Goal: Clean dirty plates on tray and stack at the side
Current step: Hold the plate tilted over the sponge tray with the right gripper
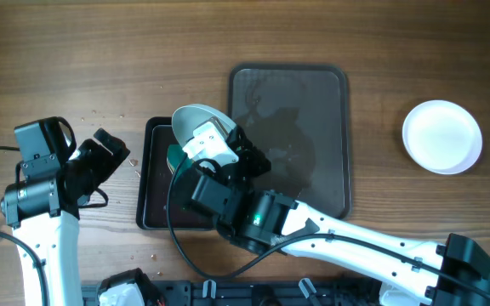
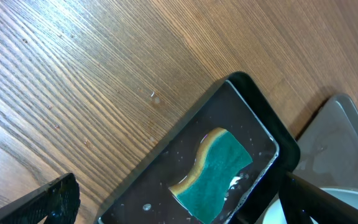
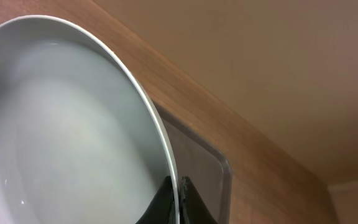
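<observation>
Table (image 1: 143, 51): I see wood grain, with a few pale specks near the left arm.
Right arm (image 1: 356, 242): it reaches in from the near right corner and covers the tray's near left corner.
Tray (image 1: 313, 102): dark grey, rounded corners, low rim. It lies mid-table and its floor shows a streaky sheen.
Black tray (image 1: 151, 195): just left of the tray, wet inside and partly under the right wrist.
Held plate (image 1: 192, 121): white and shallow, tipped up on edge over the far end of the black tray. In the right wrist view its inside looks plain white. Its lower part is cut off.
Side plate (image 1: 441, 136): white and flat on the table, well right of the tray. I cannot tell whether it is one plate or a stack.
Sponge (image 2: 213, 168): teal top, tan edge, lying in the black tray.
Right gripper (image 3: 178, 198): pinched tight on the held plate's rim.
Left gripper (image 1: 111, 153): spread wide, holding nothing, left of the black tray.
</observation>
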